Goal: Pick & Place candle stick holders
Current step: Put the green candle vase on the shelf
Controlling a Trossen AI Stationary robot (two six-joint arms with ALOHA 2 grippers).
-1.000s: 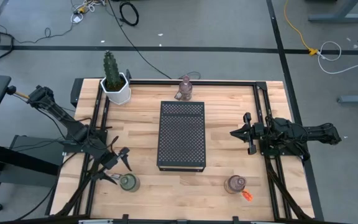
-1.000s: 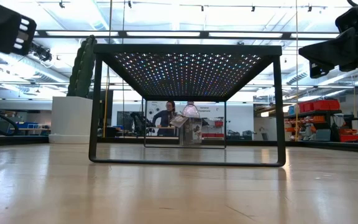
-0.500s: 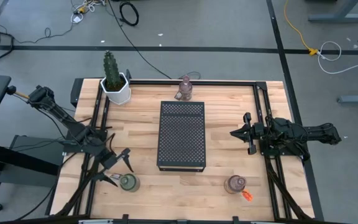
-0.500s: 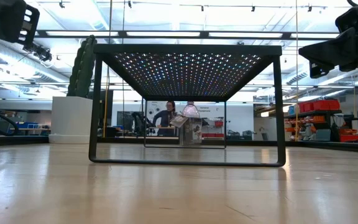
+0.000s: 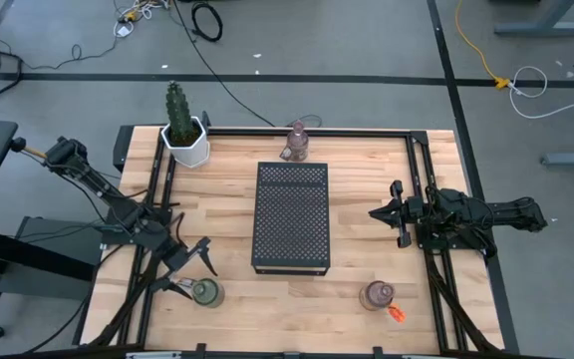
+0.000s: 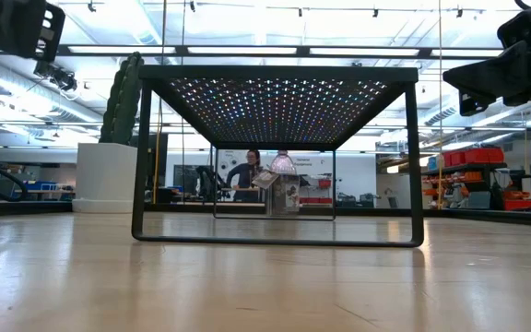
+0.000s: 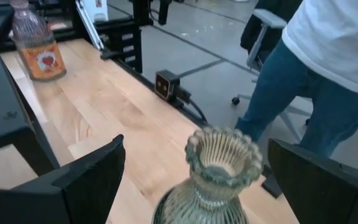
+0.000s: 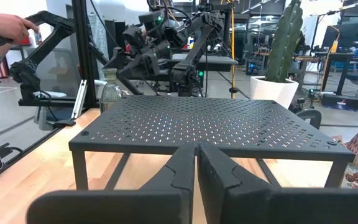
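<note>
The wooden counter (image 5: 367,179) has a black metal rack (image 5: 291,216) standing in its middle. At the far left corner sits a white pot (image 5: 187,146) with a tall green cactus (image 5: 176,107) in it.

The left gripper (image 5: 195,270) is at the near left part of the counter. Its jaws are wide apart, one on each side of the green glass candle holder (image 7: 217,173), not touching it. The right gripper (image 5: 379,213) waits just right of the rack with its jaws pressed together, holding nothing.

A pink candle holder (image 5: 296,142) stands at the far edge behind the rack. Another pink candle holder (image 5: 377,294) stands near the front right, with an orange tag (image 5: 397,314) beside it.

A person (image 7: 328,68) in blue jeans stands just past the counter's edge.
</note>
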